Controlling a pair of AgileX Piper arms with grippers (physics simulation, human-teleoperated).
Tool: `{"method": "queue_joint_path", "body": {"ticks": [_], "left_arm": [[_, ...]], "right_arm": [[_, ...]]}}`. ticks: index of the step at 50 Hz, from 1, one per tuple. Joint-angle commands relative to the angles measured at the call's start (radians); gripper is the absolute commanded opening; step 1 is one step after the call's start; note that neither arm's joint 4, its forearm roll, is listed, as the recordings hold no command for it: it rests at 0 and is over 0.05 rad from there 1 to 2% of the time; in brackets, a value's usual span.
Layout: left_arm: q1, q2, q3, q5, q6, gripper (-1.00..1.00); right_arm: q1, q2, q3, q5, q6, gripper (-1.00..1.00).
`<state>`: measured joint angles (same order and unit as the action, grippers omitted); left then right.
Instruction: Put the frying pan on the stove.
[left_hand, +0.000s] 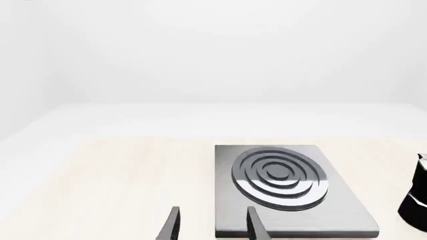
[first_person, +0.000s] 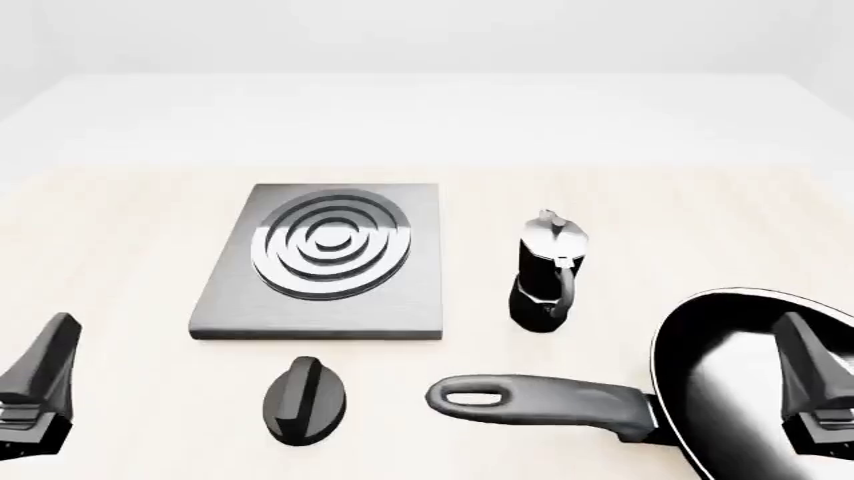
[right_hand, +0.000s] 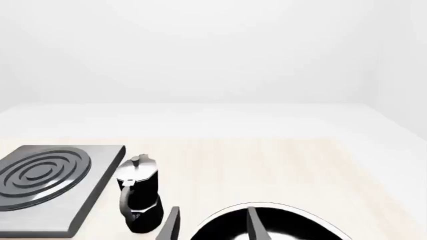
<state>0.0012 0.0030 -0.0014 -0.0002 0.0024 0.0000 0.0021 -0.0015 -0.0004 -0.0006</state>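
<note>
Glossy black round pan (first_person: 747, 375) lower right, brushed grey square stove (first_person: 323, 262) centre-left, pale tabletop (first_person: 641, 200); both jaws released.

Both grippers sit low at the near edge — left gripper (first_person: 34, 400) far left, right gripper (first_person: 817, 385) far right — fingers parted, holding nothing.

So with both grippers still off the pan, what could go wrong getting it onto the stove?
1. The moka pot stands between the frying pan and the stove; a low sweep could topple it.
2. The long handle points toward the knob and might knock it as the pan swings.
3. The pan looks large beside the stove's rings, so an off-centre placement may overhang the slab.
</note>
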Motion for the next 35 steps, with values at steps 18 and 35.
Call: {"method": "queue_joint_path", "body": {"ticks": [18,35], "left_arm": [[-0.153,0.261,-0.061,-0.116,-0.042,1.00],[-0.480,0.821,-0.730,0.349,0.086,1.00]], "right_arm": [[0.000,0.005,-0.001,-0.002,0.000,1.00],[-0.001,0.004,0.000,-0.002,0.001,1.00]]}}
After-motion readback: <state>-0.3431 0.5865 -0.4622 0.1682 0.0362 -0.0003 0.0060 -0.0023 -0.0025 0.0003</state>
